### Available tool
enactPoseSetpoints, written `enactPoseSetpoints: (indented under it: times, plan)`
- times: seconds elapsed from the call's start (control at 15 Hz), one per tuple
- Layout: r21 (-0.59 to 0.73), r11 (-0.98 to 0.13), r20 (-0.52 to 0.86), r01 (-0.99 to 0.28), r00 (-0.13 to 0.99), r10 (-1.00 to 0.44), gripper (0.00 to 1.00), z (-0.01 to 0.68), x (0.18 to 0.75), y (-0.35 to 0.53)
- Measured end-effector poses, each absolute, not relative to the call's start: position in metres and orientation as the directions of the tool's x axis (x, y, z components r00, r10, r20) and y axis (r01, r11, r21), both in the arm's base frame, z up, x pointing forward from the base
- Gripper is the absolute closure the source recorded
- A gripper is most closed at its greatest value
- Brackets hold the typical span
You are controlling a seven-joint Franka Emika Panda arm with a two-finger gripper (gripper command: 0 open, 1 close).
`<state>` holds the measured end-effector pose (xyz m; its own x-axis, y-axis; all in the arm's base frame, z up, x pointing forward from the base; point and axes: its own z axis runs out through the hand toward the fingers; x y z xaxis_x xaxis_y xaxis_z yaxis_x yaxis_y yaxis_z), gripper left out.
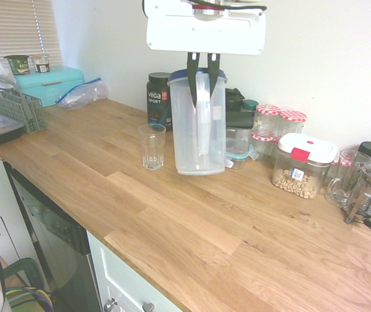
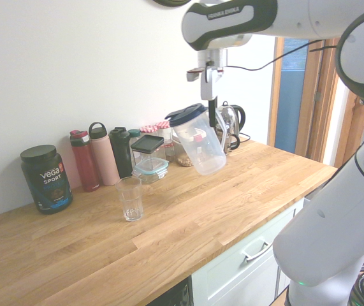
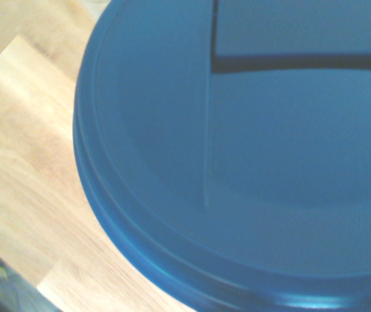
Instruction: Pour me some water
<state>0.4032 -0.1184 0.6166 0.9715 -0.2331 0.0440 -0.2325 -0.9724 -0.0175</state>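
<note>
A clear plastic pitcher with a blue lid hangs just above the wooden counter, tilted with its lid leaning toward the glass. My gripper comes down from above and is shut on the pitcher's handle. An empty clear drinking glass stands upright on the counter a short way from the pitcher, apart from it. I cannot tell whether there is water inside the pitcher. The wrist view is filled by the blue lid over the wood.
Behind the pitcher, along the wall, stand a black Vega Sport tub, drink bottles, food containers, jars, a French press and a kettle. A green rack sits at the counter's far end.
</note>
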Motion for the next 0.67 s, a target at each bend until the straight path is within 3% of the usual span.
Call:
enactPoseSetpoints:
  times: [0.67]
  plan:
    - [-0.222, -0.750, 0.215, -0.623, 0.719, -0.661, 1.00, 0.519, 0.375, -0.193]
